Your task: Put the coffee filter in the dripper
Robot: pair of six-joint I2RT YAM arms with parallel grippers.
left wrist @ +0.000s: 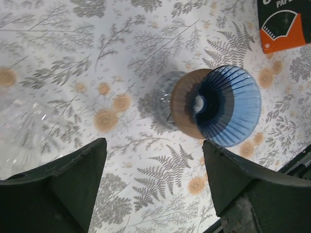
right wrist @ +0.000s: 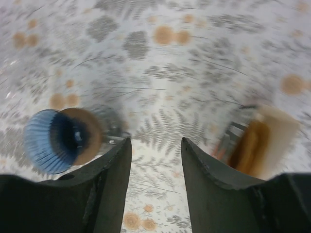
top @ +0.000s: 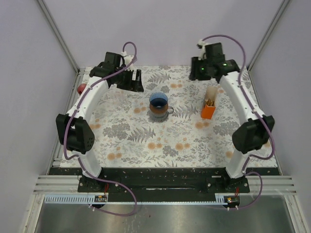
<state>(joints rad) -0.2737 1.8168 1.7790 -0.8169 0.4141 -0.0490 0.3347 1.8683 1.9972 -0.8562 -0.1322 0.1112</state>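
A blue ribbed dripper (top: 158,101) sits on a glass mug with a brown collar at the middle of the table. It also shows in the left wrist view (left wrist: 228,104) and the right wrist view (right wrist: 51,141), and looks empty. An orange filter box (top: 208,110) stands upright to its right, with brown paper filters (top: 211,93) sticking out of its top. The box also shows in the right wrist view (right wrist: 260,145). My left gripper (top: 132,80) is open and empty at the back left. My right gripper (top: 201,72) is open and empty at the back right, behind the box.
A small red object (top: 82,88) lies at the table's left edge. Metal frame posts stand at the back corners. The orange box (left wrist: 284,24) shows at the top right of the left wrist view. The floral tablecloth (top: 146,141) covers the table.
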